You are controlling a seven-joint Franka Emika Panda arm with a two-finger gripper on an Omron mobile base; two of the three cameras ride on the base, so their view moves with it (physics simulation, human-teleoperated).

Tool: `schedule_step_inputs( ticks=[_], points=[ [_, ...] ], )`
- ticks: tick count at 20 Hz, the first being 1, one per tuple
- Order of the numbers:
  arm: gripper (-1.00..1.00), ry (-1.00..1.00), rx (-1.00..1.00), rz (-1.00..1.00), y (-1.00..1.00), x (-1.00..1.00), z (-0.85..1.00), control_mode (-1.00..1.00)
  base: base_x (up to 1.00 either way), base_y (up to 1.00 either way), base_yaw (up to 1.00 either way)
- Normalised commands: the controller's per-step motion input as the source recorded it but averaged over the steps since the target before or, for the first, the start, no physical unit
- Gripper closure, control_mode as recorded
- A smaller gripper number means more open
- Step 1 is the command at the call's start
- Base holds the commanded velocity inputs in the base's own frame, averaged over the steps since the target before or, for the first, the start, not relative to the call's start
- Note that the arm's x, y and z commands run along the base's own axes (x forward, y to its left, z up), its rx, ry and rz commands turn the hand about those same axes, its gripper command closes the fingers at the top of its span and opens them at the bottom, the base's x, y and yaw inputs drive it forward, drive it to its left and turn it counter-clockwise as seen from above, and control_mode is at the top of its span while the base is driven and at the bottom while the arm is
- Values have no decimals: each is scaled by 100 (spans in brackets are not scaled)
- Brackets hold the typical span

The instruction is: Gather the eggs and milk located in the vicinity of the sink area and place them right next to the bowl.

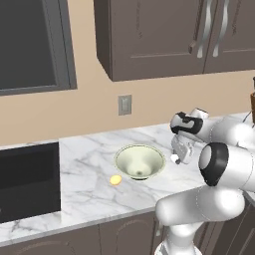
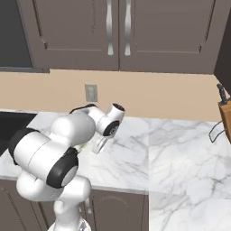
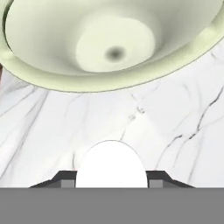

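The gripper (image 1: 175, 158) is clamping a smooth white rounded object (image 3: 111, 165), identity unclear, just beside the wide pale cream-green cone-shaped bowl (image 1: 140, 162) sitting on the white marble counter (image 1: 84, 164). A tiny yellow-orange oval egg (image 1: 115, 180) is lying by the bowl's opposite side, near the black rectangular sink (image 1: 27, 179).

Arm folded tight over its base: big shoulder link low in front, elbow bent, forearm reaching forward over the counter. Wrist turned so the hand points down at a slant. Gripper (image 1: 175, 158) low, just above the surface. Jaws drawn in on a smooth white rounded object (image 3: 111, 165) seated between the dark fingertips (image 3: 162, 177).
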Motion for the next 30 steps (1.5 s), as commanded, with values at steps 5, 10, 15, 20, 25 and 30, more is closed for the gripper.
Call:
schedule_step_inputs(
  ticks=[5,10,15,20,25,30],
  points=[
    [100,-14,0,12,14,0,-5,-100,0,0,0],
    [100,-11,0,0,16,0,-6,-100,0,0,0],
    [100,-3,0,0,4,0,-16,-100,0,0,0],
    [100,0,0,0,3,0,-16,-100,0,0,0],
    [100,2,0,0,10,0,-2,-100,0,0,0],
    [100,6,0,0,11,0,0,-100,0,0,0]
  ],
)
